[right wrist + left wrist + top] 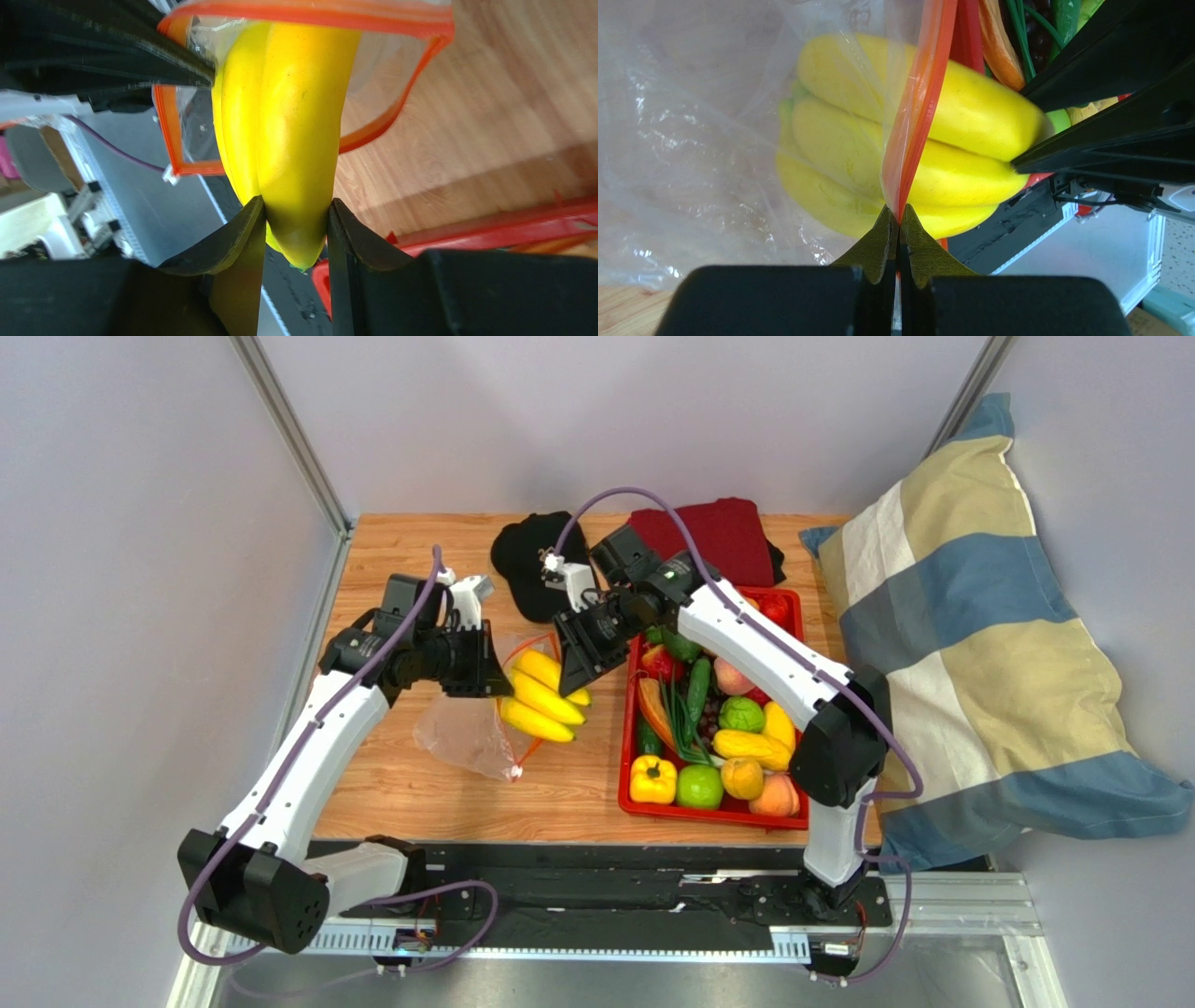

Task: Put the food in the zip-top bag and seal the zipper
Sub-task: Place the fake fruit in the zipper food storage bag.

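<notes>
Right now my left pincer [899, 210] is pinched tight on the zipper [922, 98]. Its jaws are together w/ the orange-red strip between them, holding the mouth of the zip-top bag [467, 734] up off the table [407, 805]. My right pincer [295, 213] is narrow, clamped on the near end of the banana bunch [291, 112]. The bunch's far end is thru the bag mouth, approx half inside the clear plastic and half out. The bag body sags down-left onto the wood. Other food [718, 745], incl. green, yellow and red pieces, sits in the red tray [627, 791], right of the bag and apart from it.
</notes>
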